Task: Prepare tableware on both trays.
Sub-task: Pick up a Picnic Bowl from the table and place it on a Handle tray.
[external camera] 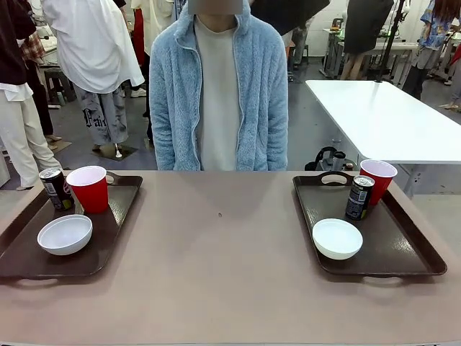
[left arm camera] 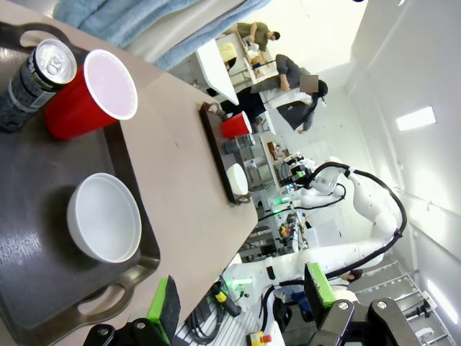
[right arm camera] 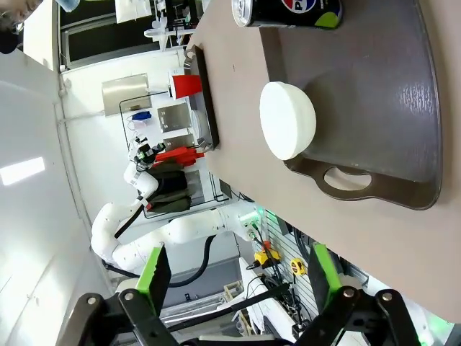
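Two set trays on the brown table (external camera: 216,274), both grippers clear.
Left dark brown plastic tray (external camera: 29,252), frame left, holds red plastic cup (external camera: 88,189), black can (external camera: 56,189), white bowl (external camera: 65,234); right tray (external camera: 403,245) holds its cup (external camera: 377,180), can (external camera: 359,197), bowl (external camera: 337,238). Left gripper (left arm camera: 241,303) and right gripper (right arm camera: 234,277) fingers spread, holding nothing.

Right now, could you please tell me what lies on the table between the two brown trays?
Nothing but bare tabletop lies between the left tray and the right tray, apart from a tiny dark speck near the middle, as the front view shows.
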You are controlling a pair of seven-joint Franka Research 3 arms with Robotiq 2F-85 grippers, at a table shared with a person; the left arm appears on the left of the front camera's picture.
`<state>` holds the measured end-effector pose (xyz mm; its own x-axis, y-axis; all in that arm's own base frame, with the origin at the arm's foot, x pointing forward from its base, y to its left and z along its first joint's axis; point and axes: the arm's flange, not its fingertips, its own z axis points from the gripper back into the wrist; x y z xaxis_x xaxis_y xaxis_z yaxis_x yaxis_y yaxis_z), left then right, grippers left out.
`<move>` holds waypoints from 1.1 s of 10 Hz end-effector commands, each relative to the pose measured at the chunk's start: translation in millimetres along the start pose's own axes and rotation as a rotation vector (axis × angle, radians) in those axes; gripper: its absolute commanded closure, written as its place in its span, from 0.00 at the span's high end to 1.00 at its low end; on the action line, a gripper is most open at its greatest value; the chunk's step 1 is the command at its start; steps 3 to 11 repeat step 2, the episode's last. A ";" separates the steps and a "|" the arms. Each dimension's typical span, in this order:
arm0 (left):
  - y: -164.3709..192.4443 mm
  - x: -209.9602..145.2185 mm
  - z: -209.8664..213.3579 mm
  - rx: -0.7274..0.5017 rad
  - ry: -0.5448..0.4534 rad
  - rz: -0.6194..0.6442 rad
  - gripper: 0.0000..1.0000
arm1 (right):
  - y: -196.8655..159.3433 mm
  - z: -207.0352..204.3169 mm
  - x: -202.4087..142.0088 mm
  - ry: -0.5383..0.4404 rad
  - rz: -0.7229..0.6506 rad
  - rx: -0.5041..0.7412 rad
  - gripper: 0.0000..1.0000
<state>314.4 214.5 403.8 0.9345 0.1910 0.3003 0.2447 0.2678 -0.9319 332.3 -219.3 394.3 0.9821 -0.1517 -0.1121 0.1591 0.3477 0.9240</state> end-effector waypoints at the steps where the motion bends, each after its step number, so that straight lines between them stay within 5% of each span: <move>1: -2.6 0.5 1.6 -0.014 -0.012 -0.006 0.92 | 1.4 2.0 -1.0 -0.005 -0.013 -0.003 1.00; 11: -2.6 0.5 1.6 -0.014 -0.012 -0.006 0.92 | 1.4 2.0 -1.0 -0.005 -0.013 -0.003 1.00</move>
